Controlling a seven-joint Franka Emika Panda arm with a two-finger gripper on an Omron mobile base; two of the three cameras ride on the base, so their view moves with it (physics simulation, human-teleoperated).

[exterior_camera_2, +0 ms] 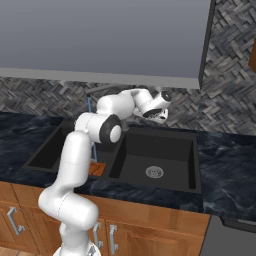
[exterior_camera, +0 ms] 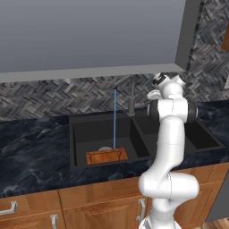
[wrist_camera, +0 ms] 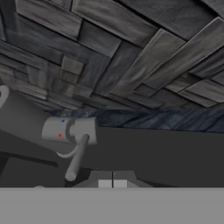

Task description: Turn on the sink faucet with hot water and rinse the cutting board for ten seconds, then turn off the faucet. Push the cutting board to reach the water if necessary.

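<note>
Water [exterior_camera: 115,118] is running: a thin blue stream falls from the spout arm of the faucet [exterior_camera: 131,100] into the left basin of the sink [exterior_camera: 80,134] and lands on the rear edge of the cutting board [exterior_camera: 106,156]. The board lies flat at the basin's front, long axis running 9 to 3 o'clock in the left base view. It is already under the stream, so I judge no push is needed.

My gripper [wrist_camera: 112,183] has its jaws fully closed and holds nothing. It sits at the faucet base, against the backsplash, above the rear rim of the sink.

The relation that governs the next move: in the hand view, the faucet handle [wrist_camera: 77,158], a short grey lever, lies at about 10 o'clock from my jaws, close but apart. Its long axis runs from 1 o'clock down to 7 o'clock, out of the valve body [wrist_camera: 65,130]. Whether the lever tip is level with my jaws is hard to tell from this angle.

I judge that the rinse is under way; shutting off requires a sideways push on that lever with closed jaws.
</note>
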